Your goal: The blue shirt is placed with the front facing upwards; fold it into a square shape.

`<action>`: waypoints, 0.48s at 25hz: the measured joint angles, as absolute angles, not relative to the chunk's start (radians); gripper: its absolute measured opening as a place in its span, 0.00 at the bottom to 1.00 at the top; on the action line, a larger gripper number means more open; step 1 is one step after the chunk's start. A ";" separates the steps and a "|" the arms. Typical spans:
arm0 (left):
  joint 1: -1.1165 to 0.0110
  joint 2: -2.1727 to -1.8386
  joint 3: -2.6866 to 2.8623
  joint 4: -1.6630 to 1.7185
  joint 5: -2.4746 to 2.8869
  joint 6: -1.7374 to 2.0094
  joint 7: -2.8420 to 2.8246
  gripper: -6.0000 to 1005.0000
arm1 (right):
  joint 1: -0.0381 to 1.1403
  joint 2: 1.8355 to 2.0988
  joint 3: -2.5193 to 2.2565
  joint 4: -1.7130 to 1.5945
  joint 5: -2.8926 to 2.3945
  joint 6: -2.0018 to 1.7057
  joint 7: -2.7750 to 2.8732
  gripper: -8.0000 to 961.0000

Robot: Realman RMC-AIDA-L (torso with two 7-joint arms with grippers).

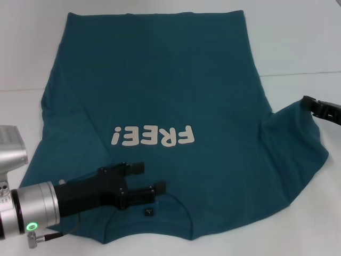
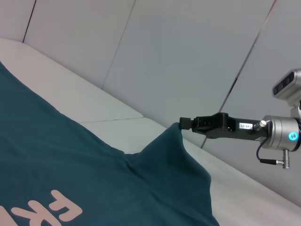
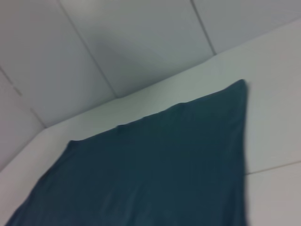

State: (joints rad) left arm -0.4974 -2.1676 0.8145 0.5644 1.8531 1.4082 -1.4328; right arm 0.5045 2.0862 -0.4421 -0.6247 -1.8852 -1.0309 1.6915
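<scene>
The blue shirt (image 1: 160, 96) lies print-up on the white surface (image 1: 298, 48). The left hand (image 1: 148, 181) hovers spread just beside its collar; the right hand (image 2: 184, 123) pinches the lifted sleeve edge.

The blue shirt (image 1: 160, 96) has its left sleeve hidden under the left gripper (image 1: 146, 181) and arm at about eight o'clock in the head view. The right gripper (image 1: 309, 104) is cut off by the edge at three o'clock; its fingertips are buried in the lifted sleeve. The small collar label (image 1: 148, 212) is too small to read.
</scene>
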 joint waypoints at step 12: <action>-0.497 -2.168 0.813 0.564 1.853 1.408 -1.434 0.92 | 0.572 2.086 -0.464 -0.594 -1.888 -1.029 1.699 0.09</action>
State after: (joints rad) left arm -0.4969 -2.1676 0.8130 0.5645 1.8529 1.4082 -1.4343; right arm 0.5723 2.0861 -0.4642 -0.5940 -1.8875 -1.0288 1.6986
